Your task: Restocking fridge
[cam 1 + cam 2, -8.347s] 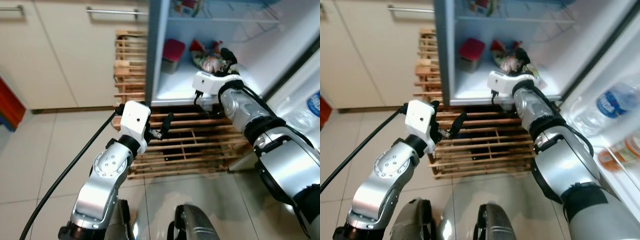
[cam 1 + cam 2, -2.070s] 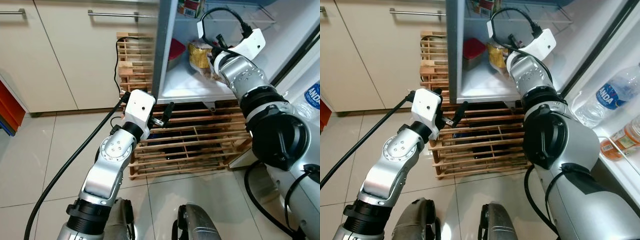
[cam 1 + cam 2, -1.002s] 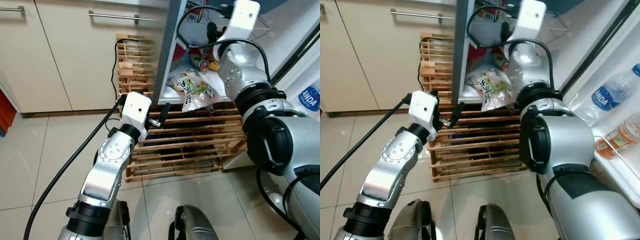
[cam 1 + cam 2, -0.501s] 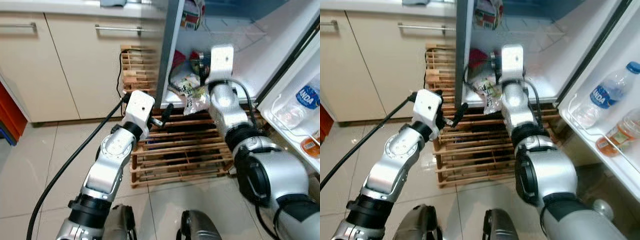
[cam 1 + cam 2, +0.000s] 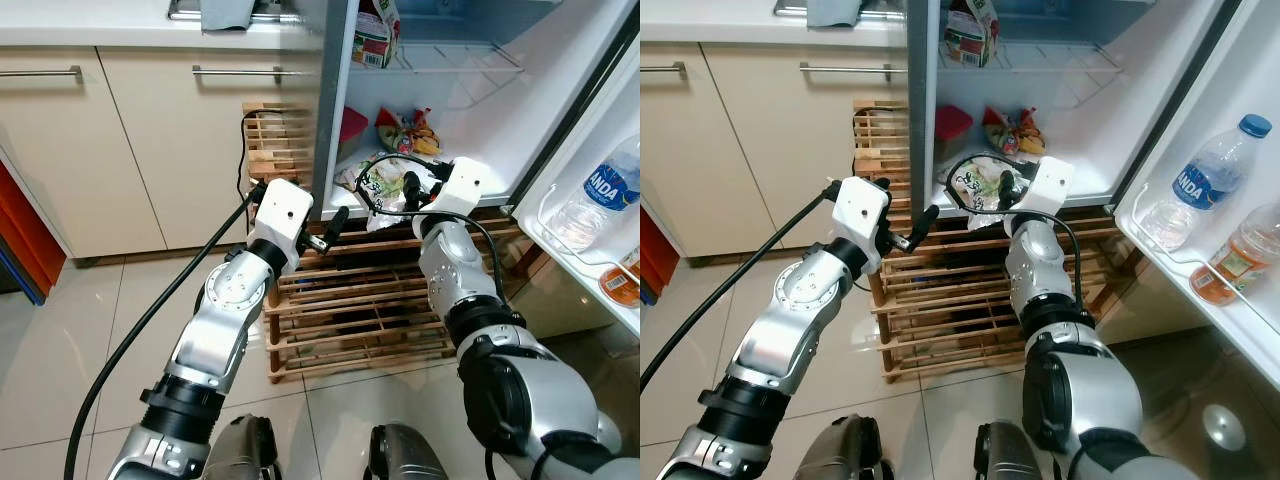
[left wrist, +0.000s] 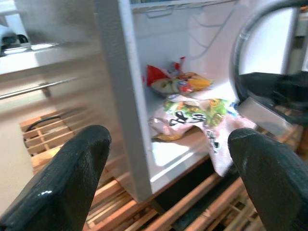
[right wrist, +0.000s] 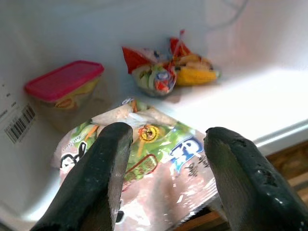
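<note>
Right gripper (image 7: pixel 163 159) spread wide just above the bag (image 7: pixel 144 159), not gripping. Bag lying at the fridge (image 5: pixel 480 120) floor's front edge, overhanging it. Left gripper (image 6: pixel 163 163) parted, empty, just outside the fridge's left wall.

green-printed clear bag (image 7: pixel 144 154), pink-lidded tub (image 7: pixel 65 79), black fingers (image 7: pixel 108 168)

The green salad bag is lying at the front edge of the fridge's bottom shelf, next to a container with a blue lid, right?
Not quite: the container's lid is pink-red, not blue, as the right wrist view shows. The green salad bag does lie at the front edge of the fridge's bottom shelf, with the container beside it.
</note>
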